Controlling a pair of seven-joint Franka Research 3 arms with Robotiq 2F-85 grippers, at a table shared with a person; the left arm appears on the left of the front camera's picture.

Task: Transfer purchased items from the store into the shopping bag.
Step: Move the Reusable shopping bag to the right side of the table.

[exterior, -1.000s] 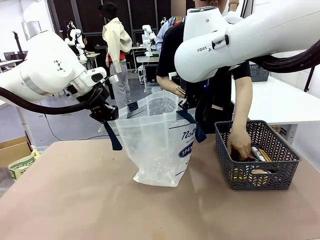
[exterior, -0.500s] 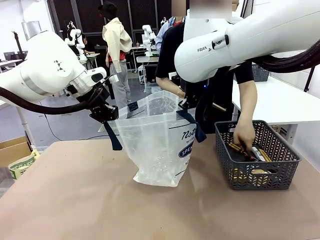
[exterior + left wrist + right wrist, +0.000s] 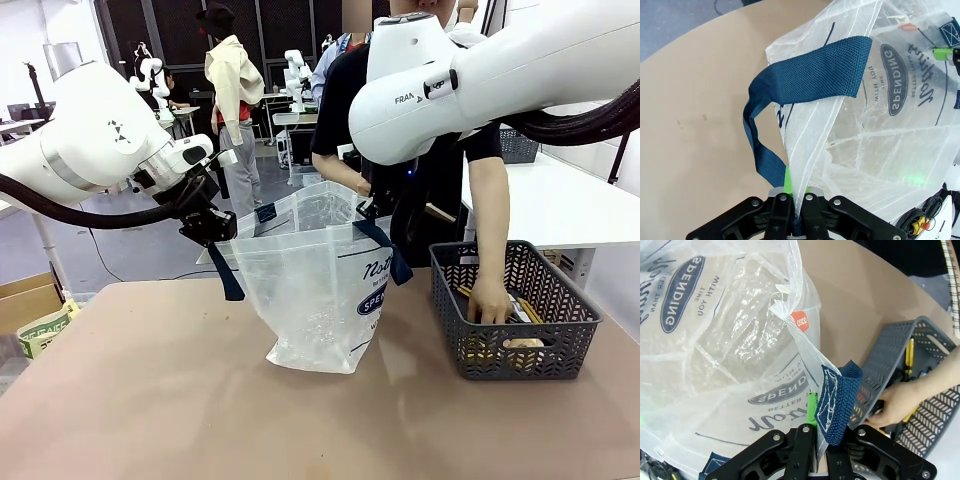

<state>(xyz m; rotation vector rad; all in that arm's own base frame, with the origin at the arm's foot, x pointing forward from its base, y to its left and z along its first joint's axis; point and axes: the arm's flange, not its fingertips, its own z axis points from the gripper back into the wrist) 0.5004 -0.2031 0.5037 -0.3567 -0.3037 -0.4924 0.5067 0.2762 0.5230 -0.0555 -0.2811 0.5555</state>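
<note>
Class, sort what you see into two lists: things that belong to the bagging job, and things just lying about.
Job: shopping bag, its top edge gripped by left pincer and right pincer; grey basket; goods inside it; person's hand reaching in.
Lying about: cardboard box; green-printed carton; second basket on the white table behind.

bag (image 3: 300, 300): thin translucent plastic film, crinkled and glossy. its straps (image 3: 810, 70): coarse woven navy cloth, matt. basket (image 3: 500, 355): moulded dark grey plastic, matt. table (image 3: 150, 400): smooth, matt tan top, faintly speckled.
</note>
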